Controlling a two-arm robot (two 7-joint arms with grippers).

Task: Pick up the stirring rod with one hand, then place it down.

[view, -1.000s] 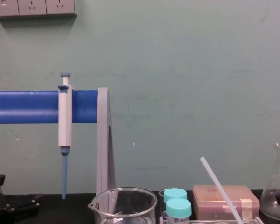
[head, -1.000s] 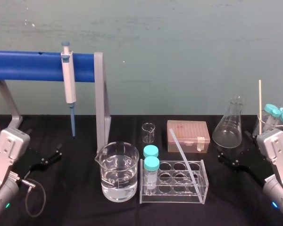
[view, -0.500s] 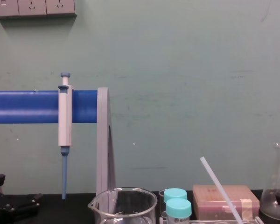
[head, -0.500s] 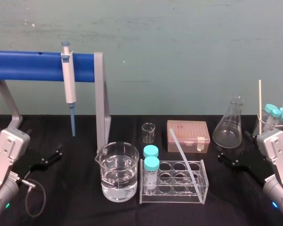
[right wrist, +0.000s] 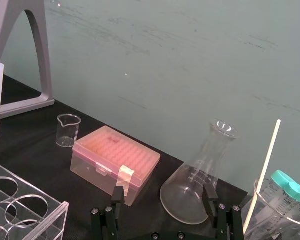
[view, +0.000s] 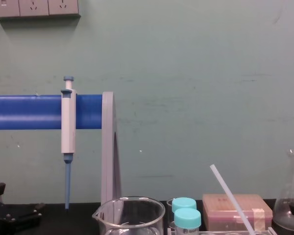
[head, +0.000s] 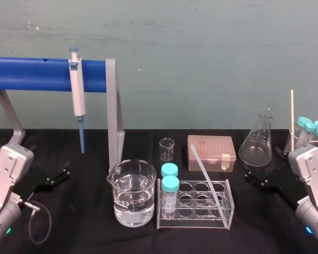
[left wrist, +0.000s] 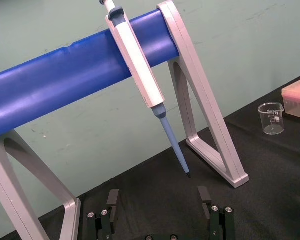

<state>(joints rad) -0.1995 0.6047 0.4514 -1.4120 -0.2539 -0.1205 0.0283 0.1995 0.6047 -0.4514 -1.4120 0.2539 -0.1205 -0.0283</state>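
1. Beginning the pick, we saw the stirring rod (head: 205, 177) leaning in the rack (head: 196, 220).
2. Our left pincer (left wrist: 158, 197) and right pincer (right wrist: 163, 196) sat open, well apart from it.
3. We judged one must reach it next.

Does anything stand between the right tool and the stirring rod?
Nothing visible does. The open right tool sits right of the test-tube rack where the stirring rod leans; conical flask and tip box stand farther back. Left tool parked far left.
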